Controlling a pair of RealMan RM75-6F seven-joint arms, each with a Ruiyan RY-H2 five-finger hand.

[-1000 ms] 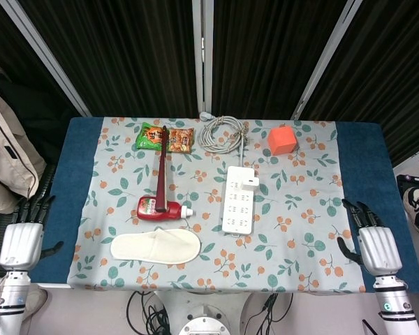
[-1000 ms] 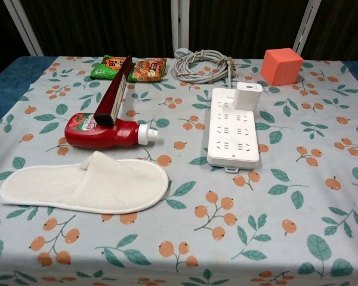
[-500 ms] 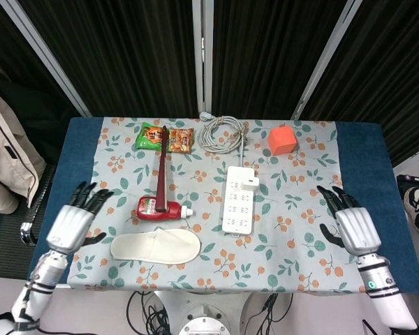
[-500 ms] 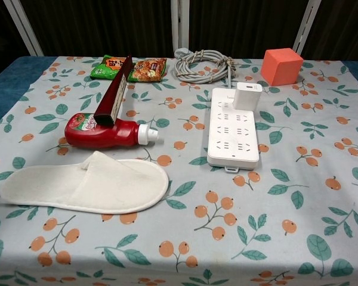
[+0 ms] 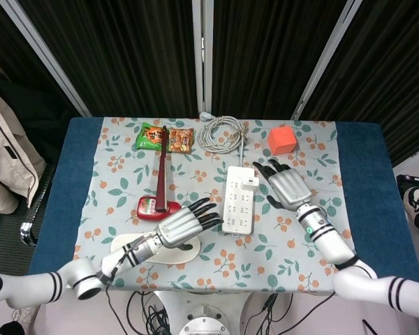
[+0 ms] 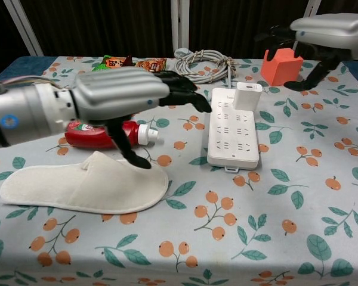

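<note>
My left hand (image 5: 185, 225) hovers open with fingers spread just above the white slipper (image 5: 189, 252) and the cap end of the red ketchup bottle (image 5: 149, 206). In the chest view the left hand (image 6: 125, 95) fills the left middle and hides part of the bottle (image 6: 86, 134); the slipper (image 6: 77, 185) lies in front of it. My right hand (image 5: 285, 185) is open, empty, just right of the white power strip (image 5: 237, 209). In the chest view the right hand (image 6: 322, 33) hangs above the orange cube (image 6: 280, 67), apart from the strip (image 6: 232, 134).
A dark red long box (image 5: 162, 171) leans on the bottle. A white adapter (image 5: 249, 182) sits in the strip's far end. A coiled grey cable (image 5: 222, 132), a green snack packet (image 5: 151, 137) and an orange one (image 5: 182, 139) lie at the back. A jacket (image 5: 7, 153) hangs left of the table.
Both hands have come in from the table's near corners. The left now hovers over the slipper and bottle, the right beside the power strip. No object has moved.
</note>
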